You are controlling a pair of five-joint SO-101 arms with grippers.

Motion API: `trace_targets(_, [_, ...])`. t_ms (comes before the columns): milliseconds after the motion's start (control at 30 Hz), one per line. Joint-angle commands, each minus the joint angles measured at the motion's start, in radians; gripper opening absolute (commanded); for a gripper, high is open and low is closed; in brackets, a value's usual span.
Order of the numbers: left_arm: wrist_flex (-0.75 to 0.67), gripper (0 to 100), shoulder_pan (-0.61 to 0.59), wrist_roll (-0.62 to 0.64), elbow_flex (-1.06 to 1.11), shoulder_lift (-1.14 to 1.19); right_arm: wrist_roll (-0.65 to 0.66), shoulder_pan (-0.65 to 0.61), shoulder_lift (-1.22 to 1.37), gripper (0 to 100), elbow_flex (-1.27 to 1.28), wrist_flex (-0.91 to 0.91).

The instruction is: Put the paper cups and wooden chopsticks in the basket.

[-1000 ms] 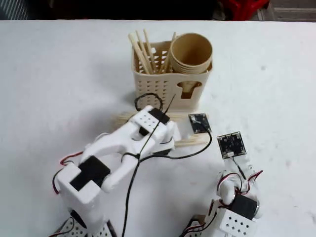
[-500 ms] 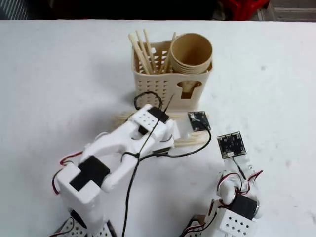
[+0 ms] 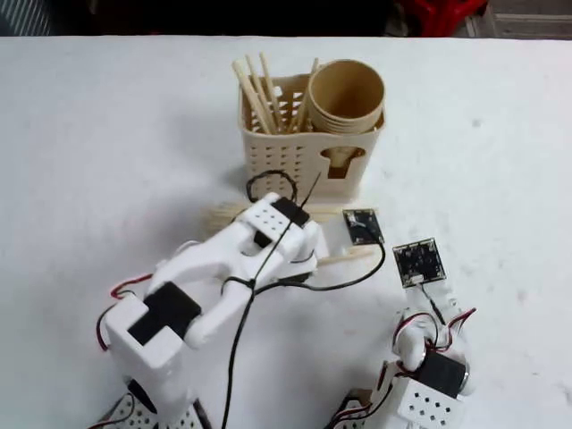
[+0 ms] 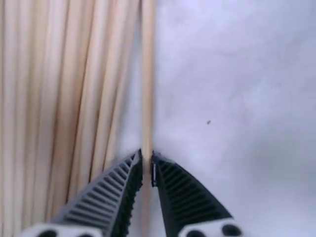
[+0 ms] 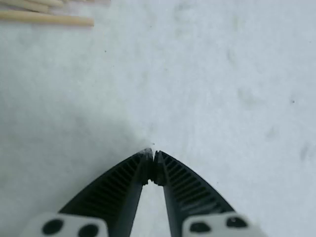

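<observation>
Clamping one chopstick (image 4: 146, 74), left fingers (image 4: 116, 190) sit near one basket (image 3: 295, 161); right fingers (image 5: 123, 187) together.

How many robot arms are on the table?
2. The left arm stretches over the loose chopsticks in front of the basket. The right arm sits folded near the table's front edge. None seems hidden.

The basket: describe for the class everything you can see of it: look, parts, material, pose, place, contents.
The basket looks like cream plastic, its walls pierced with small holes, with one larger cut-out in the front wall. It stands upright on the white table. In one part lean wooden chopsticks; in the other sit stacked paper cups. Close before it lie loose chopsticks.
</observation>
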Motion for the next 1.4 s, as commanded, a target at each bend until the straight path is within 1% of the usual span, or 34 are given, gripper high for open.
trace_targets(0, [0.026, 2, 0.004, -0.009, -0.018, -0.018, 0.006, 0.007, -0.005, 1.8, 0.008, -0.008])
trace_targets(100, [0.06, 2, -0.002, -0.011, -0.008, -0.094, 0.006, 0.007, -0.005, 1.8, 0.008, -0.008])
trace_targets(200, [0.075, 2, -0.004, -0.012, 0.054, -0.228, 0.006, 0.007, -0.005, 1.8, 0.008, -0.008])
trace_targets(367, [0.066, 2, 0.001, -0.009, 0.195, -0.507, 0.006, 0.007, -0.005, 1.8, 0.008, -0.008])
trace_targets(500, [0.021, 2, -0.018, -0.006, 0.295, -0.74, 0.006, 0.007, -0.005, 1.8, 0.008, -0.008])
trace_targets(567, [-0.021, 2, -0.031, 0.037, 0.345, -0.862, 0.006, 0.007, -0.005, 1.8, 0.008, -0.008])
trace_targets(700, [-0.155, 2, -0.065, 0.144, 0.427, -1.096, 0.006, 0.007, -0.005, 1.8, 0.008, -0.008])
trace_targets(800, [-0.279, 2, -0.094, 0.178, 0.465, -1.248, 0.006, 0.007, -0.005, 1.8, 0.008, -0.008])
trace_targets(900, [-0.405, 2, -0.117, 0.21, 0.466, -1.349, 0.006, 0.007, -0.005, 1.8, 0.008, -0.008])
trace_targets(1067, [-0.62, 2, -0.124, 0.218, 0.391, -1.376, 0.006, 0.007, -0.005, 1.8, 0.008, -0.008])
trace_targets(1200, [-0.776, 2, -0.124, 0.219, 0.322, -1.293, 0.006, 0.007, -0.005, 1.8, 0.008, -0.008])
trace_targets(1300, [-0.844, 2, -0.139, 0.264, 0.242, -1.179, 0.006, 0.007, -0.005, 1.8, 0.008, -0.008])
trace_targets(1367, [-0.858, 2, -0.159, 0.293, 0.153, -1.084, 0.006, 0.007, -0.005, 1.8, 0.008, -0.008])
